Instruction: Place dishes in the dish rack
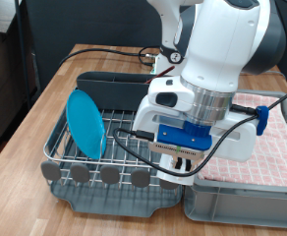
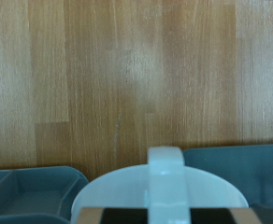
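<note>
Exterior view. A wooden bench (image 1: pixel 45 93) carries the dish rack (image 1: pixel 85 162), a silver wire grid seated in a dark grey tray, with a row of round grey discs (image 1: pixel 94 175) along the edge nearest the exterior view's bottom and a tall dark compartment (image 1: pixel 109 88) at the far end. A round light-blue plate (image 1: pixel 86 122) stands on edge in the wire grid, tilted, at the exterior view's left side of the rack. The white Panda arm descends from the exterior view's top; its hand, with a blue mounting block (image 1: pixel 188 133) and black cables, hangs directly over the right half of the rack. The gripper (image 1: pixel 183 177) sits low at the rack's near right corner, close to the discs; its jaws are nearly closed, with something held between them. At the exterior view's right, a grey crate (image 1: pixel 247 202) lined with red-checked cloth (image 1: pixel 271 147) adjoins the rack.

Wrist view. Most of the field is wood grain of the bench (image 2: pixel 136 65). Along the lower edge appear the grey crate's edge at the left, the rack's tray at the right and a pale rounded rim, apparently the white mug (image 2: pixel 118 191), crossed by a white upright strip (image 2: pixel 165 182) that may be its handle. The jaws pinch it.
</note>
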`<action>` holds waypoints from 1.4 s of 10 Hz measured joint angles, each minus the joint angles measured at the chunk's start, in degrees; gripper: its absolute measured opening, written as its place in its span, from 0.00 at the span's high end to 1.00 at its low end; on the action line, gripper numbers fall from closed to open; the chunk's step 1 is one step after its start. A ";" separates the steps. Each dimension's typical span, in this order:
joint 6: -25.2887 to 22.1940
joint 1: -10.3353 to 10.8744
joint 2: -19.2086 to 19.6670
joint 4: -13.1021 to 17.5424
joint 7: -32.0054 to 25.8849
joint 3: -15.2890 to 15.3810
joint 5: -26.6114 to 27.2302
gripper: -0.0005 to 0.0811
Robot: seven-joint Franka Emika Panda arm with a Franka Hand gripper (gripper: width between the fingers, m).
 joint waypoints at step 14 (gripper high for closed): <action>-15.73 -2.74 3.12 8.72 -1.44 2.88 2.61 0.02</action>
